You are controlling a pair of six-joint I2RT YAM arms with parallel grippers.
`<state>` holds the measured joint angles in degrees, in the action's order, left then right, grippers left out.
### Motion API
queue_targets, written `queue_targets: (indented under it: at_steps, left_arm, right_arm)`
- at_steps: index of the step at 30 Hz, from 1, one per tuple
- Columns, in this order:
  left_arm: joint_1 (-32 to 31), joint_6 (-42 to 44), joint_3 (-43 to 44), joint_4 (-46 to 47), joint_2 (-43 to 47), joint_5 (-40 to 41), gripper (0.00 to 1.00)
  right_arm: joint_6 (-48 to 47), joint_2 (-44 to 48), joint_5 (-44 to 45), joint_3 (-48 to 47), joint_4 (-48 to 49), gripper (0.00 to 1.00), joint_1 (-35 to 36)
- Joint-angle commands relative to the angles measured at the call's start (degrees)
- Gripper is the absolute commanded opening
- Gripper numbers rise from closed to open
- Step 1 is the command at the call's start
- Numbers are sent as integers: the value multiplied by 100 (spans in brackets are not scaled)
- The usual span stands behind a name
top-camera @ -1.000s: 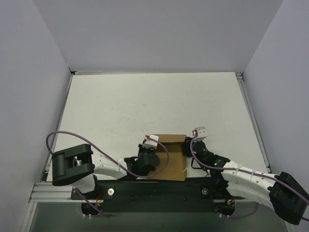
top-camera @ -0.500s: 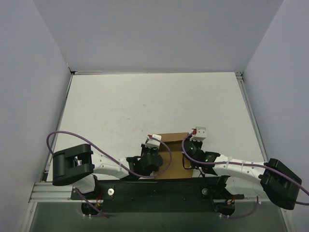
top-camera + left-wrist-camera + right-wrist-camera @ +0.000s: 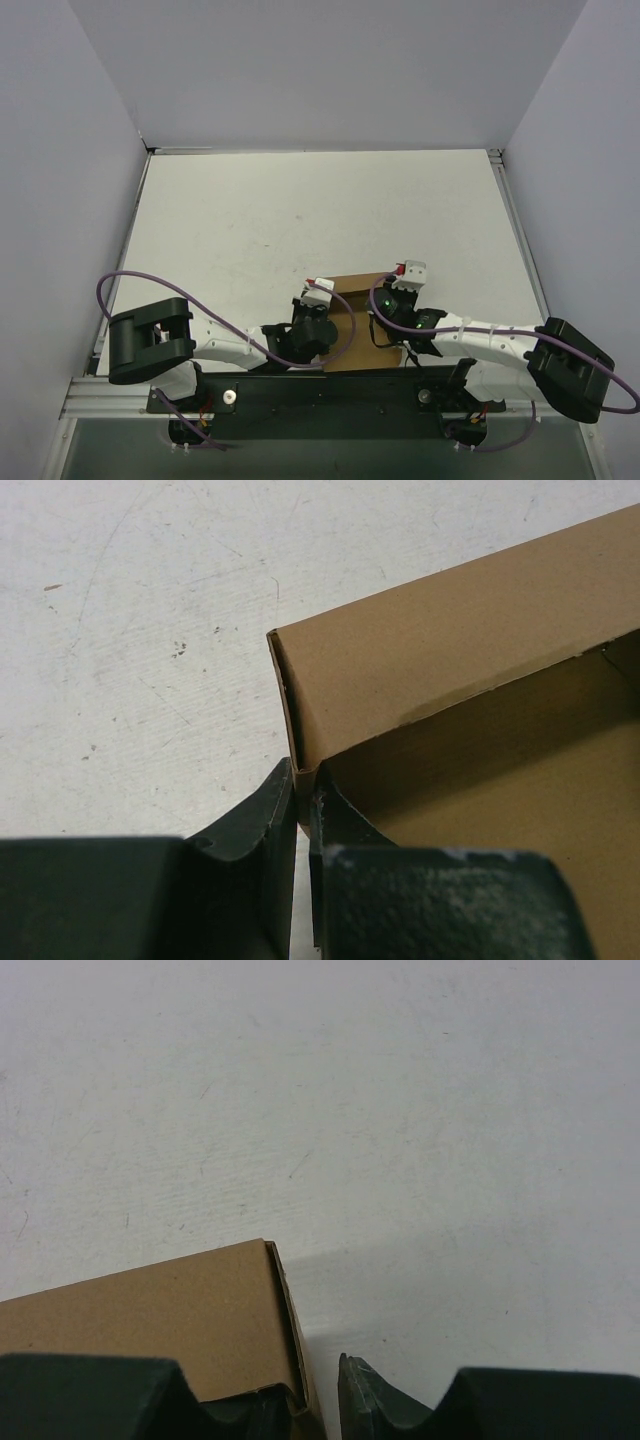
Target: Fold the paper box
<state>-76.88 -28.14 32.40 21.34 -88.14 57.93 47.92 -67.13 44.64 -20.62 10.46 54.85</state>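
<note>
A small brown cardboard box sits at the lower middle of the overhead frame, on the white table near its front edge, between the two grippers. It is open-topped, and the part of its inside shown at the lower right of the left wrist view is bare. The left gripper is pinched onto the box's left wall at a corner, while the right gripper straddles the right wall's corner with narrow jaws, a sliver of gap beside the outer finger, so I cannot tell whether it grips. The box looks light, thin and easily creased, likely to slide or buckle, so its stiffer folded corners and wall edges seem the best places to hold.
</note>
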Motion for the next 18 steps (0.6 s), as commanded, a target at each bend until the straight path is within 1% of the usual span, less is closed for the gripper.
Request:
queue_targets:
  at_steps: [1, 2, 3, 5, 7, 9, 10, 11, 12, 16, 17, 18]
  left_arm:
    - [-64, 10, 152, -270, 16, 139, 0]
    - [-20, -7, 178, -349, 16, 166, 0]
    - [24, -77, 222, -585, -1, 175, 0]
    - [234, -130, 284, -806, 42, -1, 0]
    - [340, -60, 206, -755, 130, -89, 0]
    - [411, 255, 91, -404, 244, -247, 0]
    - [428, 361, 30, -290, 271, -299, 0]
    - [489, 405, 38, -280, 297, -448, 0]
    - [525, 423, 47, -297, 323, -493, 0]
    - [551, 695, 21, -280, 420, -757, 0]
    - [551, 783, -6, -271, 455, -809, 3]
    - [551, 836, -23, -280, 577, -949, 10]
  right_arm:
    - [-502, 147, 353, -47, -71, 30, -10]
    - [-573, 218, 178, -65, -96, 34, 25]
    - [-695, 384, 98, -117, -140, 45, 52]
    - [-731, 595, -173, -170, -438, 56, 105]
    - [-793, 981, -376, -188, -797, 59, 149]
    - [-863, 1446, -780, -153, -1018, 64, 184]
    - [-898, 1597, -956, -135, -1211, 64, 193]
    - [-942, 1755, -1323, -126, -1291, 67, 193]
    - [-960, 2035, -1492, -118, -1466, 67, 201]
    - [-1197, 2626, -2266, -257, -1809, 68, 202]
    - [-1180, 2713, -2328, -328, -1906, 68, 202]
    - [-1136, 2827, -2372, -407, -2081, 68, 193]
